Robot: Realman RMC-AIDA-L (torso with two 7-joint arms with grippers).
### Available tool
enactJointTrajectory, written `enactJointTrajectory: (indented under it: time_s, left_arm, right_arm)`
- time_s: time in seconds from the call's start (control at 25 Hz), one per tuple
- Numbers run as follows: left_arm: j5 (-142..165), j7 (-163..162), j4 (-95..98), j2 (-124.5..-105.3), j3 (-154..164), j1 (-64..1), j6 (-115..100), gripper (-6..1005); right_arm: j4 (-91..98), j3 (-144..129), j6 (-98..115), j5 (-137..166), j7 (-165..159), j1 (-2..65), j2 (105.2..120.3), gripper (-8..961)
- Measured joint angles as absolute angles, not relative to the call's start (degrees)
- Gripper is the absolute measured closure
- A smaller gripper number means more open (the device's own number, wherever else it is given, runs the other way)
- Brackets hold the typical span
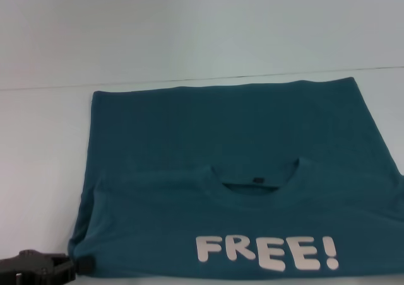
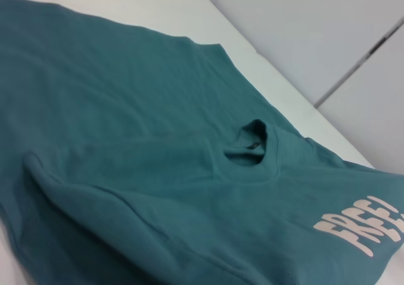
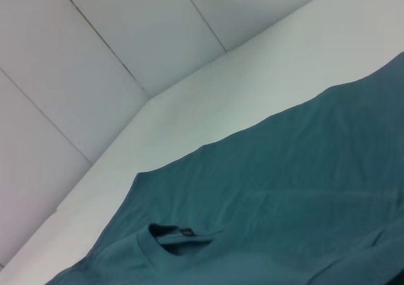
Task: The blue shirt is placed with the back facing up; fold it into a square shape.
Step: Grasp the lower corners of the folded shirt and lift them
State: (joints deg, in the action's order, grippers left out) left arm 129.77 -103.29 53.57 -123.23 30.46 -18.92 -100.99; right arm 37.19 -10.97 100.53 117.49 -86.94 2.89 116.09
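A: Nearest first, what's at the near edge?

B: Left gripper (image 1: pixel 81 264), low at the near-left corner of the white table (image 1: pixel 38 146). Black fingers are pressed together on the near-left corner of the blue shirt (image 1: pixel 227 171), pinching the cloth right at its edge.

A: Right gripper?

B: Not visible in any view. Its wrist cam only shows shirt and table, so can't tell its state.

A: And the shirt itself?

B: Lies across the middle of the table, reaching to the near edge and running off toward the right edge. The near part is folded over, so the front faces up there w/ white "FREE!" lettering (image 1: pixel 268 253) near the near edge, right of centre. Just beyond that is the round ribbed collar (image 1: pixel 255 181), w/ a small dark label inside it. The fold's left side bulges a bit near the gripper; some soft creases.

A: Farther back?

B: The plain flat layer of the shirt goes on past the collar, its far hem roughly straight and parallel to the table's far edge. Bare white table beyond the hem and to the left. Past the table's far edge, a pale panelled surface (image 3: pixel 95 45) w/ thin dark seams.
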Motion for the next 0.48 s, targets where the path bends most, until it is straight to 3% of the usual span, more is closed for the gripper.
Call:
enactJointTrajectory:
  time_s: [0.48]
  left_arm:
    - [132.4, -101.1, 53.8, -122.7, 28.7, -18.1, -105.1, 963]
  right_arm:
    - [37.5, -7.6, 104.8, 117.6, -84.0, -1.9, 116.79, 890]
